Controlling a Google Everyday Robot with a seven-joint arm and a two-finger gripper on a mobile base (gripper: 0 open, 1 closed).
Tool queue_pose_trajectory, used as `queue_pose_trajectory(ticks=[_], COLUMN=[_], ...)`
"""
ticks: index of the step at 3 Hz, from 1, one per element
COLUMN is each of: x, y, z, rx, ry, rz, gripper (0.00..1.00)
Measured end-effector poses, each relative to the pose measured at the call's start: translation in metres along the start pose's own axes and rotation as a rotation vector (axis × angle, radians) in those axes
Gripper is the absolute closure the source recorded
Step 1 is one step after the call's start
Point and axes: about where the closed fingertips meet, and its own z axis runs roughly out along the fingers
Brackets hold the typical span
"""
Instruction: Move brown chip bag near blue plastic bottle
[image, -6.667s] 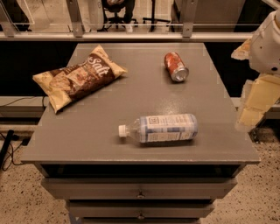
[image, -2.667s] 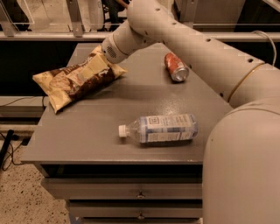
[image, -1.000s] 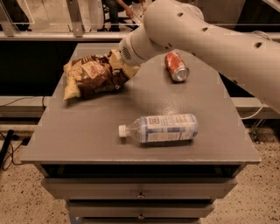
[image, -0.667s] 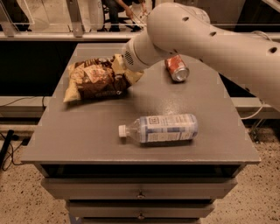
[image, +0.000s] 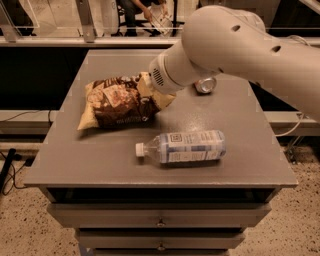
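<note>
Since the last look, the bag and my claw have slid a little nearer the bottle. The claw pinches the bag's right end, over the worktop left of centre. The bag sits just behind the lying bottle, not touching it. I judge I'm mid-carry. Next comes a short pull toward the bottle, then letting go without nudging it or the can.
</note>
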Motion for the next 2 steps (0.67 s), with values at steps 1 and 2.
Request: queue_pose_trajectory(ticks=[1, 2], x=[0.013, 0.026], y=[-0.005, -0.010], z=[-0.020, -0.034], rx=[0.009, 0.004], ry=[0.028, 0.068], rz=[-0.017, -0.039], gripper=[1.00, 1.00])
